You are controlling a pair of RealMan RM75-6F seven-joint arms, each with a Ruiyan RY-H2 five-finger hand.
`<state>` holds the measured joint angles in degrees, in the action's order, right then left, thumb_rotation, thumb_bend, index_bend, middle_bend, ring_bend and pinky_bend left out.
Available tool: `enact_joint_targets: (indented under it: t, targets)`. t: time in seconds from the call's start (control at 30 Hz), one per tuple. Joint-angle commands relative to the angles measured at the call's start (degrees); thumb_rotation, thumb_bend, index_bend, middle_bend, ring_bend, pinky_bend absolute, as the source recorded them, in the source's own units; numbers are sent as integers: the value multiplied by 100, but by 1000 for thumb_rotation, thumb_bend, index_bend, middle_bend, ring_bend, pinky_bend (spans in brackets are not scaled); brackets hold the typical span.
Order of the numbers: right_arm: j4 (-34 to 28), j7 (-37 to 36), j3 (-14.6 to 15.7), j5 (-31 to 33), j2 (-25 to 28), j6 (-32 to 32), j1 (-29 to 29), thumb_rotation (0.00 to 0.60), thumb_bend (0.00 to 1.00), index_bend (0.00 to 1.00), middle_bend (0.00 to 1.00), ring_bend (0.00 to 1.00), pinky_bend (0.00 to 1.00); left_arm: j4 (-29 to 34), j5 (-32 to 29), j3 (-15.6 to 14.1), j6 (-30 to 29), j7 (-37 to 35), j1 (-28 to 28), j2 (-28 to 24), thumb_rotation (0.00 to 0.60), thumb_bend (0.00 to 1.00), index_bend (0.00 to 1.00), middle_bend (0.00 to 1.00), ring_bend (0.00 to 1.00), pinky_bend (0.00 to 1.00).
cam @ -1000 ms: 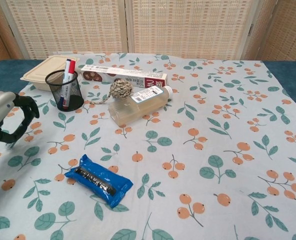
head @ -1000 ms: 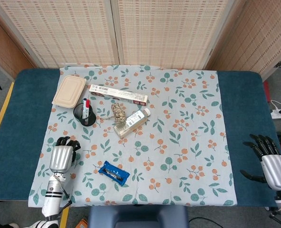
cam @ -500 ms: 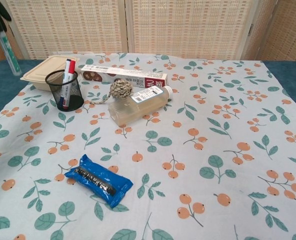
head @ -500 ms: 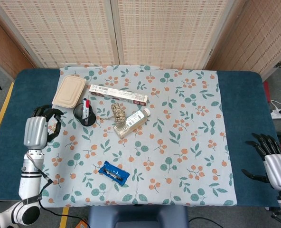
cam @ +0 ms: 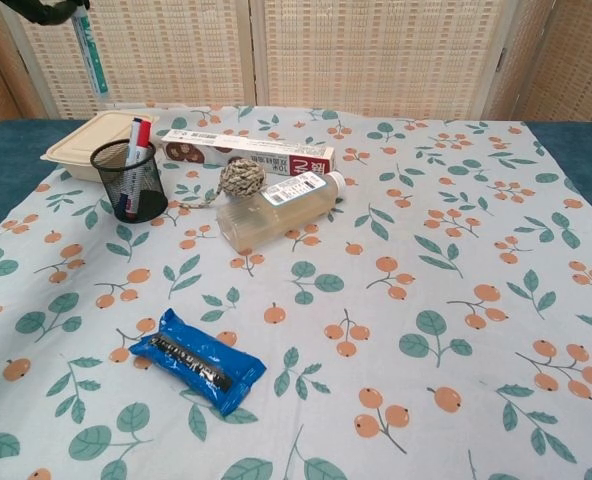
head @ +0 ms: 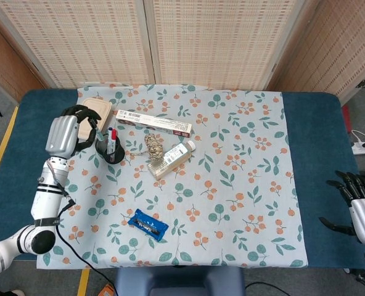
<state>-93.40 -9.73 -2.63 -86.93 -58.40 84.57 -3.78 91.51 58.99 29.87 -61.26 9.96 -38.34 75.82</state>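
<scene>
While the left hand (head: pixel 67 132), gripping a slim green pen (cam: pixel 89 53), has swung up over the black mesh pen cup (head: pixel 110 148), the right hand (head: pixel 362 209) idles with fingers spread.

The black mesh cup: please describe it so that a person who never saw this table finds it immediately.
On the floral cloth, look to the far left part, beside the beige lidded box and the long carton. The black mesh cup stands upright there. It alone is see-through wire, holding a red-capped marker.
</scene>
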Motion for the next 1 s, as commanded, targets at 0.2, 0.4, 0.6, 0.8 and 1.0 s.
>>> enact_joint_targets:
  t: [0.2, 0.4, 0.6, 0.8, 1.0]
  targets:
    - [18, 43, -33, 94, -20, -73, -18, 600, 0, 235, 83, 47, 0, -1035, 29, -374, 235, -400, -374, 619, 600, 419, 444, 555, 216, 207]
    - [15, 94, -55, 148, -29, -86, -15, 600, 0, 234, 83, 47, 0, -1728, 49, -538, 434, -684, -518, 897, 600, 420, 444, 554, 214, 206]
    - [7, 151, -61, 183, -42, -144, -33, 600, 0, 233, 83, 47, 0, -2099, 68, -687, 603, -920, -540, 987, 600, 420, 443, 549, 210, 205]
    - [-27, 161, -60, 170, -35, -143, -30, 600, 0, 232, 83, 47, 0, -1899, -80, -841, 936, -737, -561, 745, 600, 420, 153, 181, 32, 154]
    - [-57, 132, -55, 116, -13, -87, -9, 600, 0, 231, 83, 47, 0, -1723, -160, -832, 864, -667, -590, 683, 600, 418, 0, 0, 0, 113]
